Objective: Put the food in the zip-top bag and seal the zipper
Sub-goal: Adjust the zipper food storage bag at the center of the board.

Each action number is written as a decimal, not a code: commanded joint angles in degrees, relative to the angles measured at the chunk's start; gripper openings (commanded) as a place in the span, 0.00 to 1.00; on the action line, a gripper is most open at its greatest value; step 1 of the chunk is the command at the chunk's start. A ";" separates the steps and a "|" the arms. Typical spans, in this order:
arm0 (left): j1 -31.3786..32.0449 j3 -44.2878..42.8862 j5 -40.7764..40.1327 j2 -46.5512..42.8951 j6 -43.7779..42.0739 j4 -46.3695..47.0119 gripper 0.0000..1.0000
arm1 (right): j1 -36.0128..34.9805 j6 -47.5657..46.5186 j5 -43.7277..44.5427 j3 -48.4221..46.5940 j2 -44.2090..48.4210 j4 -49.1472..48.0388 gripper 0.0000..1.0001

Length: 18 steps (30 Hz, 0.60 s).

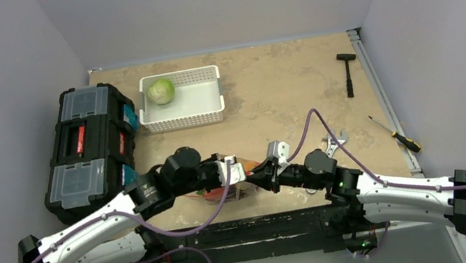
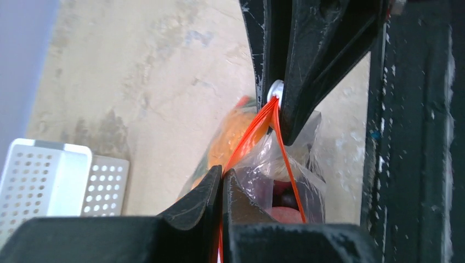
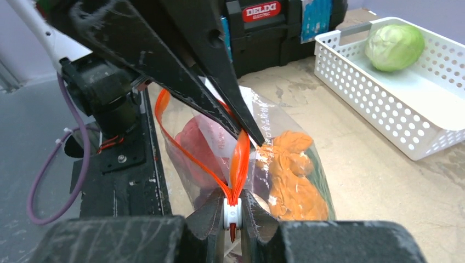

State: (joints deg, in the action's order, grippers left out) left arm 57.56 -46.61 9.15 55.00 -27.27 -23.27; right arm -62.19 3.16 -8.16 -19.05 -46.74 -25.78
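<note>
Your left gripper [image 2: 222,178] is pressed together on the zipper [image 2: 249,137]. Your right gripper [image 3: 233,211] pinches the white slider [image 3: 232,215] on the same strip. The bag [image 3: 263,118] sits between them near the front edge of the table [image 1: 266,91], with a lumpy orange piece and a pink piece [image 3: 192,142] inside. (A cabbage [image 1: 161,91] lies in the basket [image 1: 203,115], well apart.)

From the slider the two orange tracks split, and one loops off to the side. So I judge the mouth is not yet sealed along its length. I cannot tell whether your left pinch has one track or both.

To do this well, treat the left hold as the anchor and keep it firm. Take up the slack first, so the strip runs straight between the two grippers. Then draw the slider toward the open stretch along the strip's own line, not across it (a sideways pull would likely twist the floppy film into the slider). Go slowly, because the slider is small and could slip out of the pinch. Keep the mouth above the food so nothing crowds the tracks.
</note>
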 commanded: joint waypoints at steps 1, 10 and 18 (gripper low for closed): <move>1.47 5.23 -18.11 -5.58 2.35 17.66 0.00 | 0.15 3.75 2.07 -1.83 3.00 -0.51 0.00; -0.05 -9.93 18.07 -3.48 5.08 -11.33 0.51 | 0.14 3.38 2.76 -4.27 2.16 2.42 0.00; -12.93 -22.06 35.92 5.54 7.31 -24.30 0.73 | 0.17 2.88 1.85 -5.07 1.10 2.87 0.00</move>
State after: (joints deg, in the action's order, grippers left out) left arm 46.87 -62.00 34.61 54.28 -21.61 -38.89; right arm -62.13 6.00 -6.59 -20.95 -45.17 -21.52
